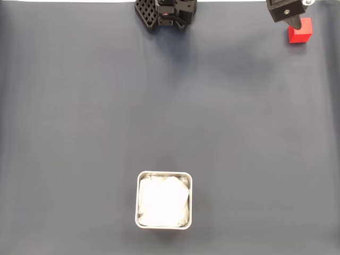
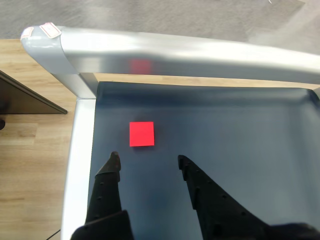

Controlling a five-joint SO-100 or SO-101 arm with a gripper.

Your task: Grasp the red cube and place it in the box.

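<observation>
The red cube (image 1: 299,30) rests on the dark mat at the far top right of the fixed view, close to the mat's edge. My gripper (image 1: 294,21) hovers just above-left of it there, its black tip overlapping the cube's corner. In the wrist view the red cube (image 2: 141,134) lies slightly ahead of my open gripper (image 2: 148,161), a bit left of the gap's centre, with nothing between the black fingers (image 2: 111,172). The box (image 1: 163,199), a light-grey metal tray with white lining, stands at the bottom centre of the fixed view, far from the cube.
The arm's black base (image 1: 167,13) sits at the top centre of the fixed view. A silver table rail (image 2: 175,50) runs just beyond the cube, with wooden floor (image 2: 30,165) past the left rail. Bare dark mat (image 1: 159,106) separates cube and box.
</observation>
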